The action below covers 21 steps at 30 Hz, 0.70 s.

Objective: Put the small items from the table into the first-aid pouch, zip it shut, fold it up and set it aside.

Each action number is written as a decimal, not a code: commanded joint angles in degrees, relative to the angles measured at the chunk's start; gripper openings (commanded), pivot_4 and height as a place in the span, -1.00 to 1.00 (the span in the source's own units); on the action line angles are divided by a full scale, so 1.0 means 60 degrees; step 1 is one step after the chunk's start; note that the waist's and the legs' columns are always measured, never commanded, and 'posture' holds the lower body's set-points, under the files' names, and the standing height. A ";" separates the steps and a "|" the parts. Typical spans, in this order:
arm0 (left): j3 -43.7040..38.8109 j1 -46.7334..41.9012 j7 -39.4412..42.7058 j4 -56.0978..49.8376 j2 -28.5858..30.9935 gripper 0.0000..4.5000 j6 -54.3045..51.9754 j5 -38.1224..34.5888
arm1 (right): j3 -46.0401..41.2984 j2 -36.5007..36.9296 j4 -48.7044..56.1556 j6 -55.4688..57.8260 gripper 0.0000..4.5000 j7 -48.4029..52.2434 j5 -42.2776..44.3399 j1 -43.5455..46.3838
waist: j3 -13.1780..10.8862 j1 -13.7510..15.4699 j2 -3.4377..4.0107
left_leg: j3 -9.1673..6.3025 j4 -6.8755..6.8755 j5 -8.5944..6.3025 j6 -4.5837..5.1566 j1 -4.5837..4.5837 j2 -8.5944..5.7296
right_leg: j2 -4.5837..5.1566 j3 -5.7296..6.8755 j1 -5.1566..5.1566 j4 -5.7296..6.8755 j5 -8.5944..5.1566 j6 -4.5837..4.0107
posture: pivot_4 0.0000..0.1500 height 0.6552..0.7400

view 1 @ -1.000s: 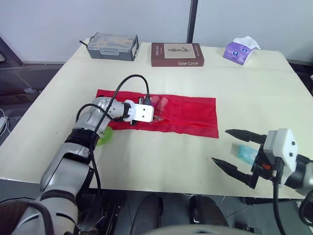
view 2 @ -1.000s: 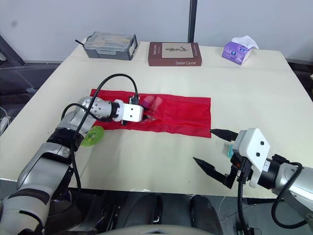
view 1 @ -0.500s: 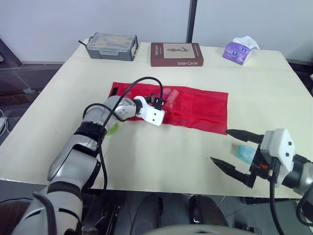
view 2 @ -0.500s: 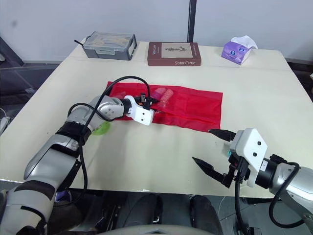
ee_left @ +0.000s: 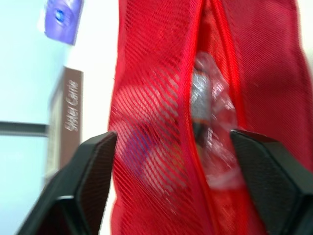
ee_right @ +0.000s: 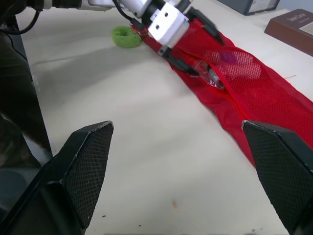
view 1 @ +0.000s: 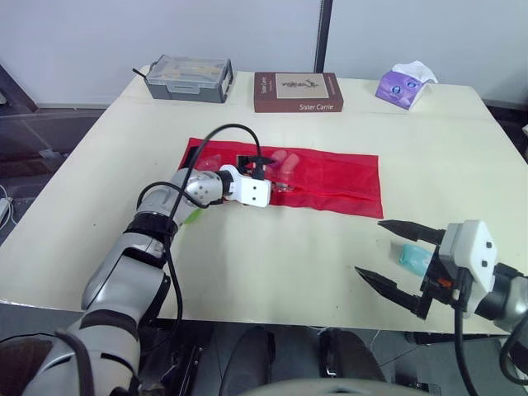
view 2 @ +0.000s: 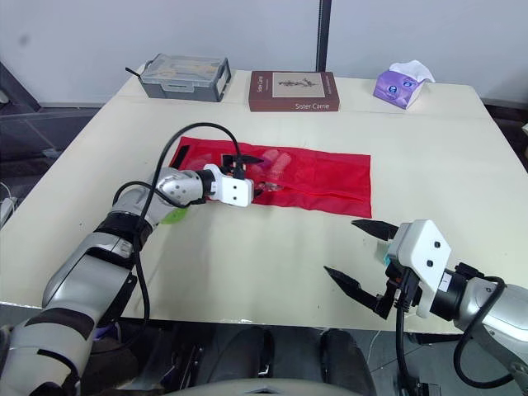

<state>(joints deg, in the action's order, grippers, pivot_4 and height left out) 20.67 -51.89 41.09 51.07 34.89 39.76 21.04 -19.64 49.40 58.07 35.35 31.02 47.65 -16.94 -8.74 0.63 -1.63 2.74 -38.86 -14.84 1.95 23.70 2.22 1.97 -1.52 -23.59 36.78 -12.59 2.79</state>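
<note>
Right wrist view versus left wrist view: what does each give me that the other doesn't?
Right wrist, not left wrist: the green roll on the table by the pouch's end, and the right claw, open over the table. Left wrist, not right wrist: the tissue pack. Both: the pouch, the clear packet at its slit, the book, and the left claw, open at the pouch.
</note>
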 commanded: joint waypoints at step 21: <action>0.0473 -0.2449 0.1313 0.0239 -0.3845 0.71 -0.6681 -0.1231 | -0.1658 0.0283 0.0322 -0.0890 1.00 -0.0229 0.0423 -0.1236 | 0.0003 0.0007 -0.0007 | -0.0015 -0.0025 -0.0002 0.0003 0.0006 -0.0007 | -0.0013 -0.0010 0.0004 0.0000 -0.0005 0.0006 | 1.00 1.00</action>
<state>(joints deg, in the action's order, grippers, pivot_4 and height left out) 23.16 -64.51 50.60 50.56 12.88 -2.64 12.48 -27.88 50.54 58.41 32.01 30.42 49.76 -23.87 -8.72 0.68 -1.67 2.65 -39.01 -14.85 1.97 23.75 2.18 1.89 -1.57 -23.57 36.77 -12.61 2.83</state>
